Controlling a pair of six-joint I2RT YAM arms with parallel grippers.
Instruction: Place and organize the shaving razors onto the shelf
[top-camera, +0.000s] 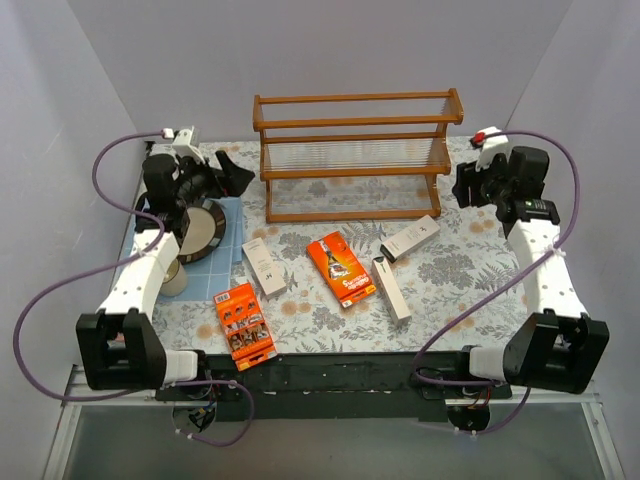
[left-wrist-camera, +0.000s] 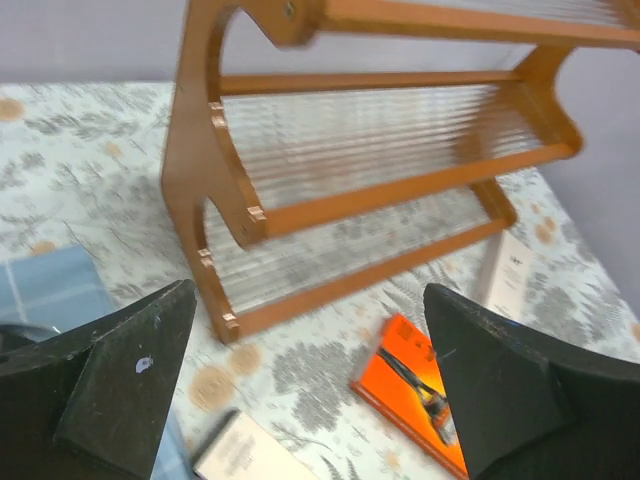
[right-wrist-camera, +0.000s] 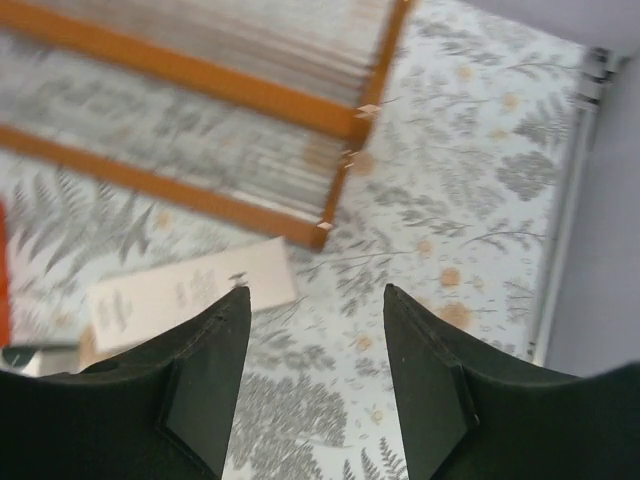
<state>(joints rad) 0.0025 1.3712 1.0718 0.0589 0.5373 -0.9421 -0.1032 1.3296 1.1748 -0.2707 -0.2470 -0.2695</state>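
The wooden shelf (top-camera: 355, 150) stands at the back middle with both tiers bare. Two orange razor packs lie flat on the cloth, one in the middle (top-camera: 341, 268) and one at the front left (top-camera: 244, 325). Three white razor boxes lie near them, at the left (top-camera: 264, 267), the right (top-camera: 410, 238) and the front right (top-camera: 391, 288). My left gripper (top-camera: 233, 171) is open and empty, raised left of the shelf. Its wrist view shows the shelf (left-wrist-camera: 370, 190), an orange pack (left-wrist-camera: 415, 385) and a white box (left-wrist-camera: 240, 450). My right gripper (top-camera: 464, 186) is open and empty, right of the shelf, above a white box (right-wrist-camera: 180, 295).
A round dark plate (top-camera: 200, 228) lies on a blue cloth (top-camera: 228, 215) at the left, under my left arm. A cream mug (top-camera: 173, 277) stands beside it. The floral tablecloth (top-camera: 460, 270) covers the table. Grey walls close in the back and sides.
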